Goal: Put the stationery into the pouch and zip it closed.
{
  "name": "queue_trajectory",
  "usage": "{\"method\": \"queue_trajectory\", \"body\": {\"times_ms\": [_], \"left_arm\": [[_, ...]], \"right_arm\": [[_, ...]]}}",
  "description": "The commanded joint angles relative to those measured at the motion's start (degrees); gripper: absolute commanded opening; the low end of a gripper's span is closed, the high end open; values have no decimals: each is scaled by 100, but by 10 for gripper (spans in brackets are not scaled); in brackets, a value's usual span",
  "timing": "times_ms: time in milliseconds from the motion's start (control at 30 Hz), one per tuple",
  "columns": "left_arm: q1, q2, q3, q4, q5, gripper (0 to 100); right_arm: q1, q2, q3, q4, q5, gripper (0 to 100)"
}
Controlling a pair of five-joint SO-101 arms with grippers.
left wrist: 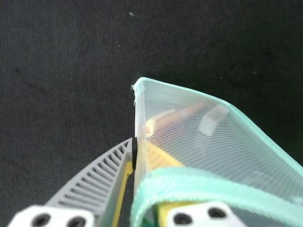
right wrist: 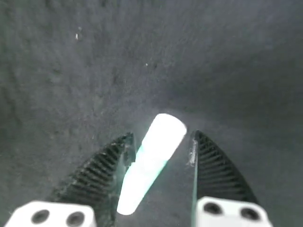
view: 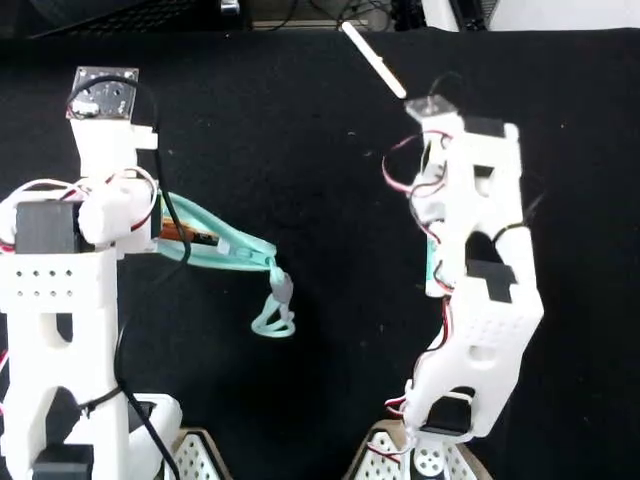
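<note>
A mint-green mesh pouch [view: 222, 243] hangs from my left gripper [view: 165, 230], which is shut on one end of it. Its zip pull and loop [view: 274, 318] dangle at the free end. In the left wrist view the pouch [left wrist: 208, 142] holds an orange pencil, a white eraser and something yellow, and its edge is pinched in the gripper [left wrist: 135, 147]. A white pen [view: 372, 60] lies at the table's far edge. My right gripper [view: 428, 108] is well in front of the pen. A short teal-and-white object sits between the open gripper [right wrist: 161, 137], against one finger and clear of the other.
Black cloth covers the table [view: 300, 150]. Its back edge runs just behind the pen, with cables and equipment beyond. The two arm bases [view: 400, 455] stand at the front edge. Open cloth lies between the arms.
</note>
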Motion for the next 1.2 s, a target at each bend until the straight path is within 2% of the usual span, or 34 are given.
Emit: {"method": "queue_trajectory", "body": {"times_ms": [0,200,533,700,800,967,1167], "left_arm": [[-4,9,251,-281,-9,29],[13,9,514,-527,0,29],[13,9,532,-519,0,29],[13,9,532,-519,9,29],[-4,9,532,-519,9,29],[-22,9,532,-492,9,29],[13,44,541,-510,18,29]], "right_arm": [[70,-453,347,-273,35,195],[79,-409,435,-308,35,236],[44,-400,884,-1081,44,218],[79,-453,892,-1125,44,7],[53,-620,892,-1090,70,11],[26,-1947,1429,-1134,79,12],[-589,-4892,2571,-1327,26,12]]}}
